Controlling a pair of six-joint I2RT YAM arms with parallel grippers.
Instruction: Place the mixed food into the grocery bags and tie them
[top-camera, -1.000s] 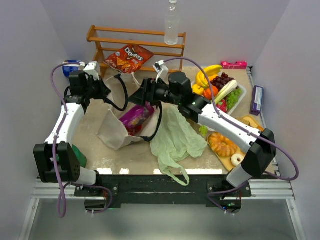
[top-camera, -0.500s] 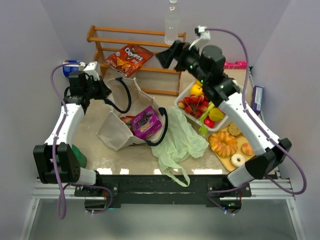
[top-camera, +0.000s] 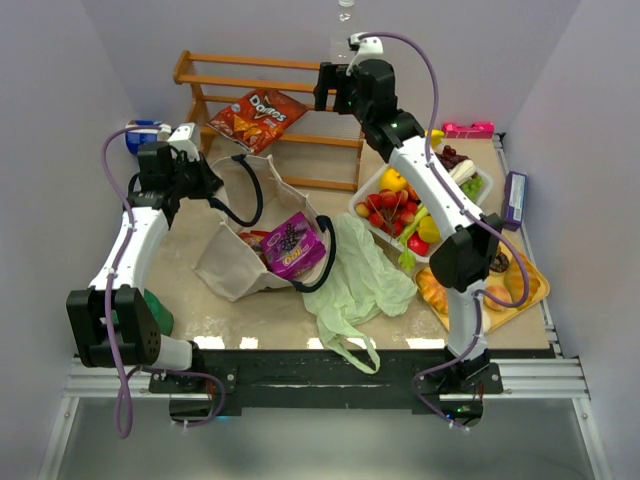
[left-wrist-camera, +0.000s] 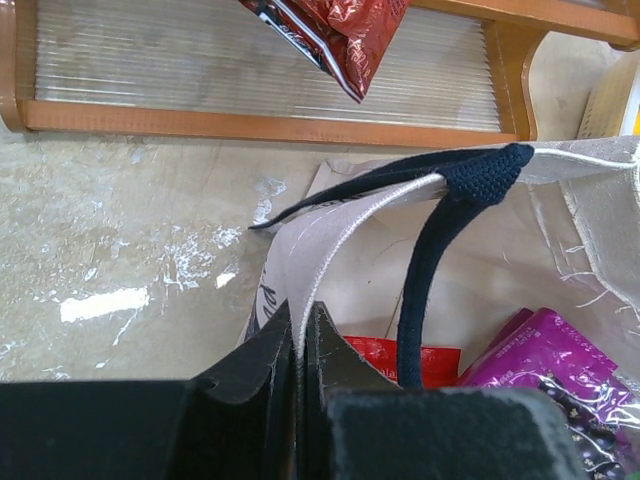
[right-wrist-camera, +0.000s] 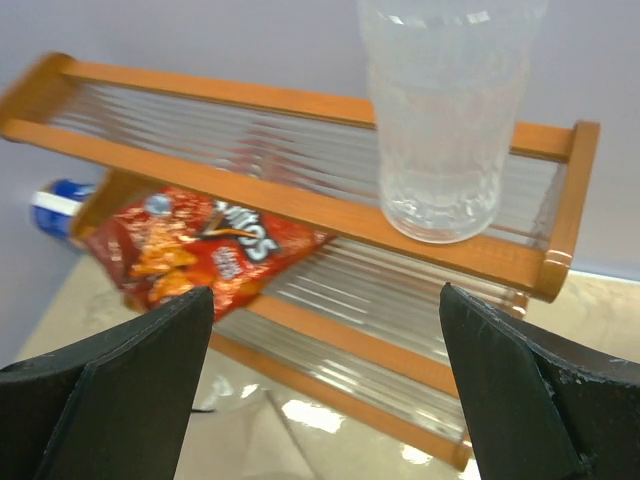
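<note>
we see the left gripper (left-wrist-camera: 300, 322) pinched tight on the rim of the beige tote (top-camera: 232, 262), its two fingers pressed together with only the fabric edge between them. the tote sits open on the table, spreading out to the right of that gripper. one black handle (left-wrist-camera: 425, 270) arches over its mouth just beside the fingers. inside it lie a purple snack packet (top-camera: 292, 243) and, beside that, a red packet (left-wrist-camera: 400, 360). the pale green plastic bag (top-camera: 357, 282) lies limp on the table just beside the tote's right side, well apart from both grippers

the right gripper (right-wrist-camera: 322, 292) is raised at the back of the table with its fingers spread wide and nothing between them. straight ahead of it the clear water bottle (right-wrist-camera: 450, 110) stands upright on the top rail of the wooden rack (right-wrist-camera: 250, 195), above and a little right of the gap between the fingers, untouched. the red doritos packet (right-wrist-camera: 195, 245) leans on the rack's lower shelf, off toward the left finger. the white tray of fruit and vegetables (top-camera: 365, 190) rests on the table below the right arm, near the green bag
</note>
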